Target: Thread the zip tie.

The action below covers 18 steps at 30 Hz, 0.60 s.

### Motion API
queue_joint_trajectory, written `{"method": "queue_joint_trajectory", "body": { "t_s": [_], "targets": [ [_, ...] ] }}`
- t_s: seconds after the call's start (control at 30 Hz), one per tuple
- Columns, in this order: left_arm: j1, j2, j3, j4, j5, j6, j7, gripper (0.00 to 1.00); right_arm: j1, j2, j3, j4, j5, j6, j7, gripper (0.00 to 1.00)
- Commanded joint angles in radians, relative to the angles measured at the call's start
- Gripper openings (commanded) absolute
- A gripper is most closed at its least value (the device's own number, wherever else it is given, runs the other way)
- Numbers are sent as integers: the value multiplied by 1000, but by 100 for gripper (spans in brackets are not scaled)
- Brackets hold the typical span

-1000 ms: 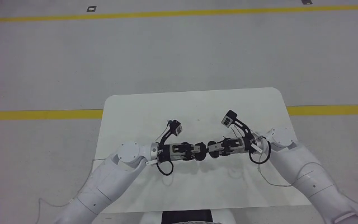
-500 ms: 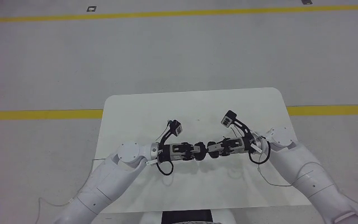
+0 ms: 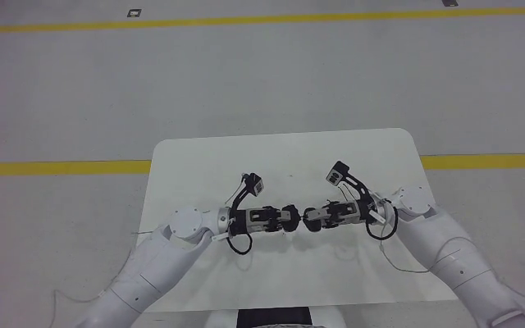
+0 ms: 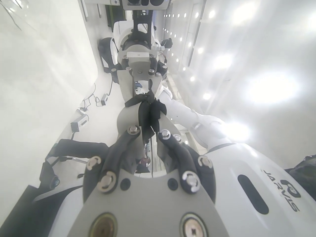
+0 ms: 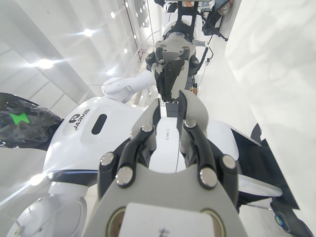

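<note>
- The left gripper (image 3: 294, 219) and the right gripper (image 3: 309, 218) meet tip to tip above the middle of the surface (image 3: 246, 156). The two forearms lie almost in one line across it, so neither arm is nearer the meeting point than the other.
- The left fingers (image 5: 166, 80) are pressed together, black pad against black pad, and point straight at the right gripper.
- The right fingers (image 5: 155, 114) stand partly apart with a plain gap between them. The left tips sit at the mouth of that gap; whether they are already inside it or just short cannot be told.
- The zip tie itself is too thin to make out for certain. In the left wrist view a thin strand (image 4: 152, 156) runs from the closed left pads back toward the palm, along the gripper's own long axis. It may be the tie, pinched there.
- The right fingers appear to hold nothing.
- Judgement: the right fingers are opening, and the coming move is to draw the two grippers apart.
</note>
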Motion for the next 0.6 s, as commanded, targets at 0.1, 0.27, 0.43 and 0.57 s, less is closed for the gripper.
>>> {"method": "queue_joint_trajectory", "body": {
  "t_s": [0.1,0.27,0.43,0.57],
  "targets": [
    [18,16,-36,-15,52,-31,-19,0,-2,7,44,35,1,1,0,100],
    [23,25,-51,-18,83,-51,-42,0,5,14,75,50,-57,-25,-26,100],
    [22,26,-53,-20,92,-57,-38,0,5,14,75,50,-57,-25,-26,100],
    [22,26,-53,-20,92,-57,-38,0,5,14,75,50,-57,-25,-26,100]
  ]
}}
